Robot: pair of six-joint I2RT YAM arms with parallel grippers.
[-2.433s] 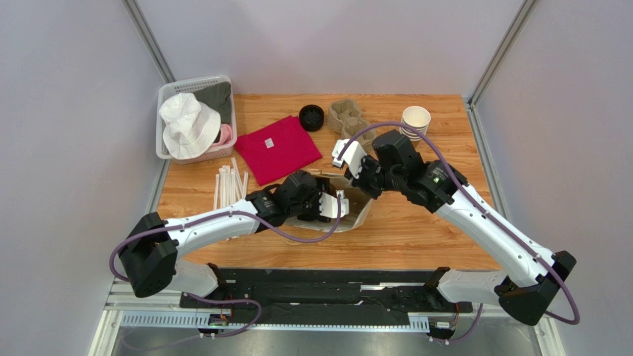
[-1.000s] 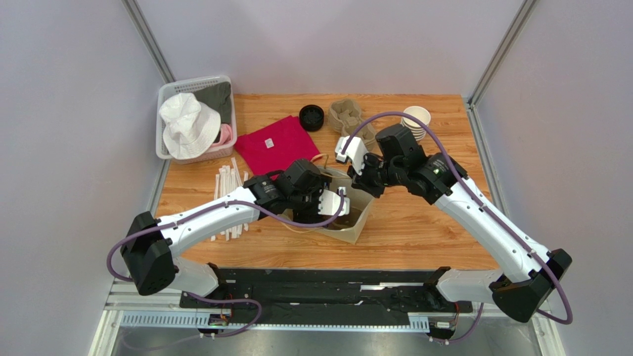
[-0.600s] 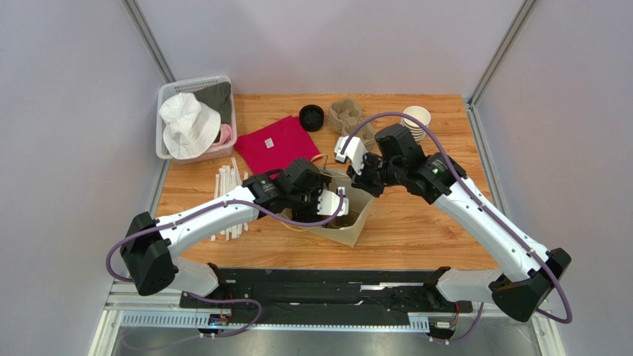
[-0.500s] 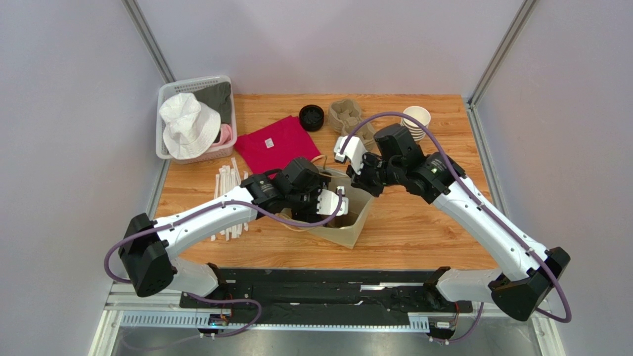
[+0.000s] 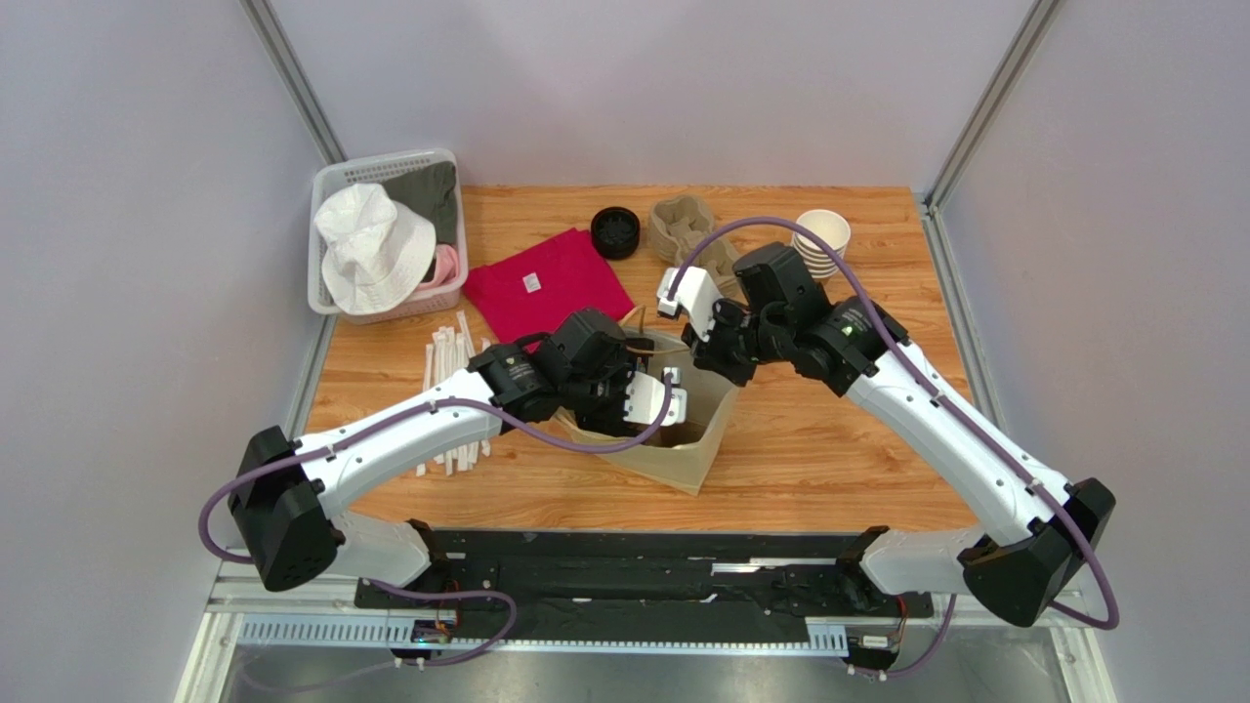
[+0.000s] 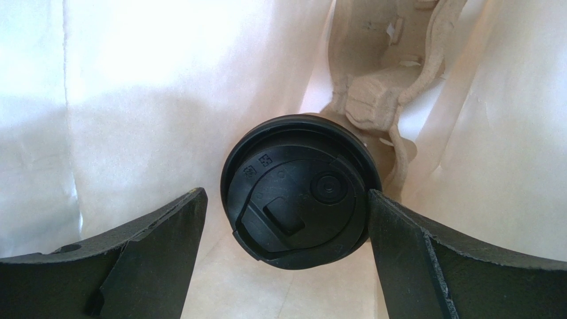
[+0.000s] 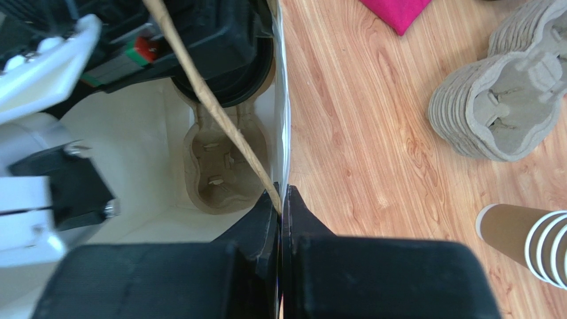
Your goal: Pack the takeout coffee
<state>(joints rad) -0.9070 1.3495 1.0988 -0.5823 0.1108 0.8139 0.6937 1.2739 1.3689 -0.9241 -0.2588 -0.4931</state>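
Note:
The takeout coffee point(image 6: 299, 189) shows only its round black lid, standing inside the brown paper bag point(image 5: 702, 444) in one well of a pulp cup carrier point(image 6: 386, 86). My left gripper point(image 6: 286, 194) reaches down into the bag and is open. Its right finger point(image 6: 426, 259) is at the lid's edge and its left finger point(image 6: 146, 252) stands apart from it. In the top view the left wrist point(image 5: 616, 384) hides the cup. My right gripper point(image 7: 281, 199) is shut on the bag's upper wall point(image 7: 283, 100), next to the twine handle point(image 7: 206, 93).
A white basket point(image 5: 335, 183) with a white hat stands at the back left. A magenta cloth point(image 5: 550, 290), black lids point(image 5: 615, 232), stacked pulp carriers point(image 5: 684, 224) and a stack of paper cups point(image 5: 822, 237) lie behind the bag. White straws point(image 5: 448, 374) lie to the left.
The left wrist has shifted a little left and back inside the bag with its jaws a touch wider. The right gripper has kept its hold on the bag wall and the bag has swung slightly.

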